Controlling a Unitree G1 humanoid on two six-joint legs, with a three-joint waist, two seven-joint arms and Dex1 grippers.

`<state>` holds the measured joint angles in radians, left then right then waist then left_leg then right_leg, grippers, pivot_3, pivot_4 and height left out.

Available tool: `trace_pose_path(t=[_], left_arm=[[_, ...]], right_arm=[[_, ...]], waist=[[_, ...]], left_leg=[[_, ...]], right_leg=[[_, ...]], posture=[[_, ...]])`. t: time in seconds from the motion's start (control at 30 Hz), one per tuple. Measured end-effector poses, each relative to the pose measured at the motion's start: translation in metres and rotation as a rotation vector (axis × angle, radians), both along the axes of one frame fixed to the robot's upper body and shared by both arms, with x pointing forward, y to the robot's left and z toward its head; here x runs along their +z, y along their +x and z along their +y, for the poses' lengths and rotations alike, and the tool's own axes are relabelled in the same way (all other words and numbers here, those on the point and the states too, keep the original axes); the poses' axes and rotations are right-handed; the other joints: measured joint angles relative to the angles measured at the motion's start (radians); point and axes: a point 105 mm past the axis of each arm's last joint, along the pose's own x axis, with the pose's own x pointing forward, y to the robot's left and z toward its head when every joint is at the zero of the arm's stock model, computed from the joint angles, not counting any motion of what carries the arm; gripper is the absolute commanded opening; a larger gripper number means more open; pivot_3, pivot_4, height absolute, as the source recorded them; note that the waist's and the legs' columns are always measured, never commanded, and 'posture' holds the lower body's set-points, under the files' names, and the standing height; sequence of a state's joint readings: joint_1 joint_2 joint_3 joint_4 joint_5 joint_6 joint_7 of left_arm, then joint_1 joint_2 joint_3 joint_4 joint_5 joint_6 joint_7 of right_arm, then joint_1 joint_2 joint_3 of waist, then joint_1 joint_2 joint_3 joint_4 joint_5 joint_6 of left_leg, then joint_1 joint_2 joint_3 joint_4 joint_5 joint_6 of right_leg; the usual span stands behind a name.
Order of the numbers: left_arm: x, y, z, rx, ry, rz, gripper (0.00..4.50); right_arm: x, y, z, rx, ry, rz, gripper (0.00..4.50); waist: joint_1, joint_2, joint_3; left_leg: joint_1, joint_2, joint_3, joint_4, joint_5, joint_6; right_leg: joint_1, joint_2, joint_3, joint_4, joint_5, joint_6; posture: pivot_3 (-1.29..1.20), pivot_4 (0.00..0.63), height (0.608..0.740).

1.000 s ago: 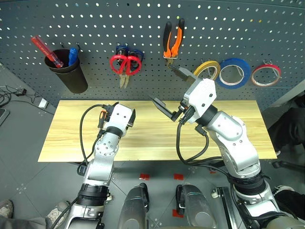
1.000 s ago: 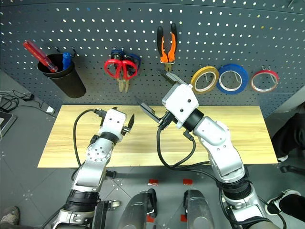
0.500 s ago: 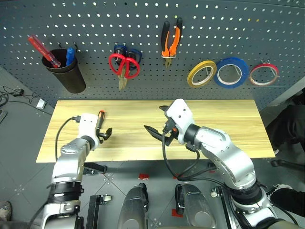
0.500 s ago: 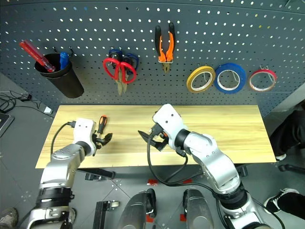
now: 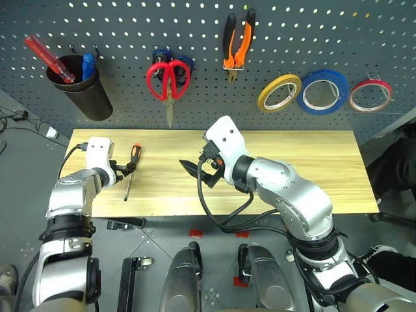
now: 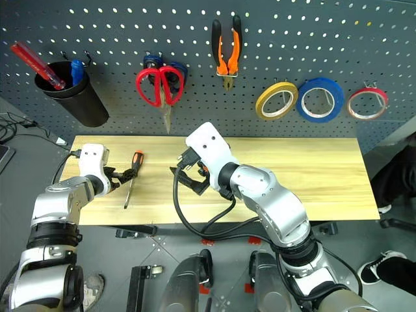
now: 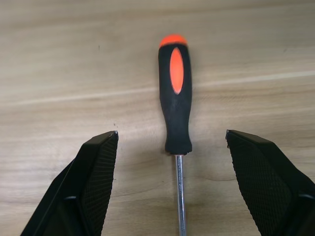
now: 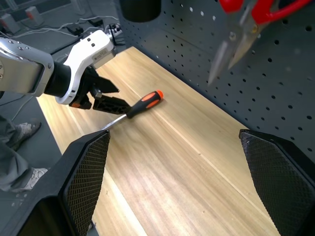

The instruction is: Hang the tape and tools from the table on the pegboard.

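Screwdriver (image 7: 175, 113): slim steel shaft, black rubbery handle with orange inlay and cap; lies flat on the bench, between the left fingers (image 7: 98, 182), touching neither.
Left fingers: black, cross-hatched pads, spread apart, empty.
Right fingers (image 8: 86, 184): spread wide, empty, well apart from the screwdriver.
Bench (image 5: 312, 169): pale wood grain, bare beyond the screwdriver.
Pegboard (image 5: 130, 26): dark perforated panel; red scissors (image 5: 169, 78), pliers (image 5: 237, 42), yellow tape (image 5: 279, 93) hang there.
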<state>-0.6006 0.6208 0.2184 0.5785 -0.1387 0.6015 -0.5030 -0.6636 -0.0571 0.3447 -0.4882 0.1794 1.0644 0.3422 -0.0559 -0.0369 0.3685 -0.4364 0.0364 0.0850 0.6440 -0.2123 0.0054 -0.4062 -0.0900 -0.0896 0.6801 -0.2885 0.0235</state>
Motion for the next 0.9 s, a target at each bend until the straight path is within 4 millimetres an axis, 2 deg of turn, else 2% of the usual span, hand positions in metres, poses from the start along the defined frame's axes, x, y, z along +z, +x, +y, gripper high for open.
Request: trace_pose_path(t=[0.17,0.33,0.43,0.57,0.7,0.9], left_arm=[[-0.01,0.01,-0.004,-0.031,0.012,0.052,3.69],[-0.009,0.018,-0.002,-0.024,0.019,0.045,3.69],[-0.008,0.022,-0.001,-0.026,0.031,0.042,3.1],[-0.008,0.02,0.002,-0.036,0.057,0.048,1.88],[-0.012,0.011,0.01,-0.064,0.074,0.047,0.58],[-0.014,-0.007,0.013,-0.13,0.083,-0.001,0.52]], right_arm=[[0.002,-0.001,0.004,0.002,-0.004,0.008,4.5],[-0.001,-0.002,0.005,0.005,-0.017,0.02,4.5],[-0.002,-0.001,0.003,0.0,-0.028,0.022,4.5],[-0.003,0.001,0.0,-0.009,-0.04,0.016,4.5],[0.004,-0.001,-0.002,0.023,-0.031,-0.03,4.5],[0.016,-0.017,-0.002,0.168,0.036,-0.144,4.5]], waist=[[-0.001,-0.001,0.015],[-0.002,-0.001,0.02],[-0.003,-0.001,0.02],[-0.004,-0.001,0.02],[-0.011,-0.001,0.02],[-0.014,-0.002,0.019]], left_leg=[[-0.001,0.0,0.002,0.0,0.0,0.0],[-0.003,0.0,0.003,0.0,0.0,0.0],[-0.003,0.0,0.003,0.0,0.0,0.0],[-0.003,0.0,0.004,0.0,0.0,0.0],[-0.003,0.001,0.004,-0.001,0.0,0.0],[-0.004,0.001,0.004,-0.001,0.0,-0.001]], right_leg=[[-0.002,0.0,-0.001,0.0,0.0,0.0],[-0.005,0.0,0.0,0.0,0.0,0.0],[-0.005,0.0,0.0,0.0,0.0,0.0],[-0.005,0.0,0.0,0.0,0.0,0.0],[-0.005,0.0,0.0,0.0,0.0,0.0],[-0.005,0.0,0.0,-0.001,0.0,0.0]], posture=[[-0.18,0.442,0.74],[-0.2,0.439,0.74],[-0.21,0.434,0.74],[-0.21,0.404,0.74],[-0.19,0.39,0.74],[-0.19,0.352,0.74]])
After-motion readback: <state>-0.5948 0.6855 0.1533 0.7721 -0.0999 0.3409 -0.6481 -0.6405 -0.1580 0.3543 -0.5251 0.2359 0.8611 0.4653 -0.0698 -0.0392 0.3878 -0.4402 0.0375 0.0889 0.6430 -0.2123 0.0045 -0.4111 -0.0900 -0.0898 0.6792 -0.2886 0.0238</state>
